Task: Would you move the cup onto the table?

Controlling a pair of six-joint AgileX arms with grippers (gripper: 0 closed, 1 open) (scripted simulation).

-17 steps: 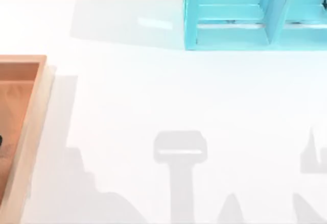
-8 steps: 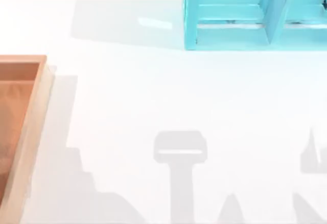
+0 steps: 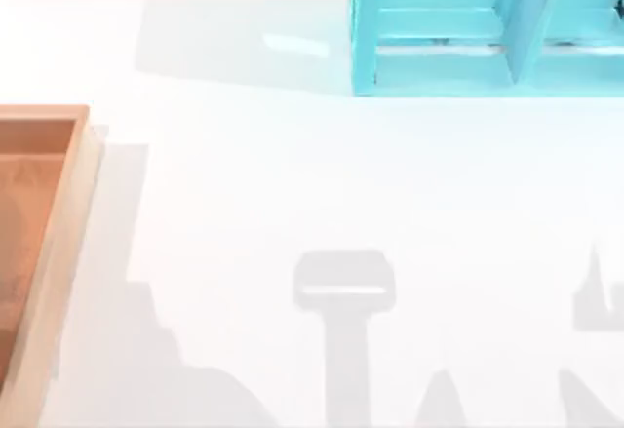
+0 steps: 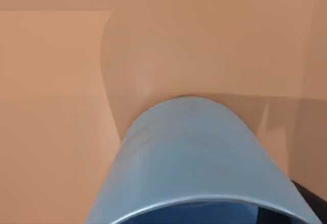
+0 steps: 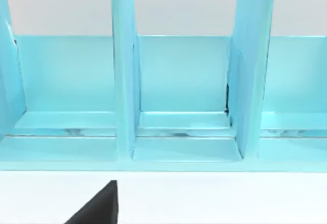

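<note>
The table (image 3: 292, 184) is a plain, glossy white surface that fills most of the top view, with grey shadows of the arms lying across its near part. A pale strip of wall runs behind its far edge. The turquoise shelf unit (image 3: 458, 28) stands at the far right of the table, its upright dividers splitting it into open compartments. The orange-brown wooden tray (image 3: 44, 243) sits at the table's left edge, well apart from the shelf unit.

In the left wrist view the cup (image 4: 196, 165), opaque blue and round, is very close to the camera over the tray's wooden floor (image 4: 56, 106), its rim nearest the lens. A sliver of the left gripper (image 4: 309, 198) shows as a dark shape beside the cup's rim; whether its jaws are gripping the cup or standing off it, I cannot tell.

In the right wrist view the right gripper (image 5: 97, 206) shows as one black finger over the white table just in front of the shelf unit; how far its jaws are spread I cannot tell.

Compared with a second ago, the small dark shape at the left edge of the tray in the top view is gone; shelf unit, tray and shadows lie as they did.
</note>
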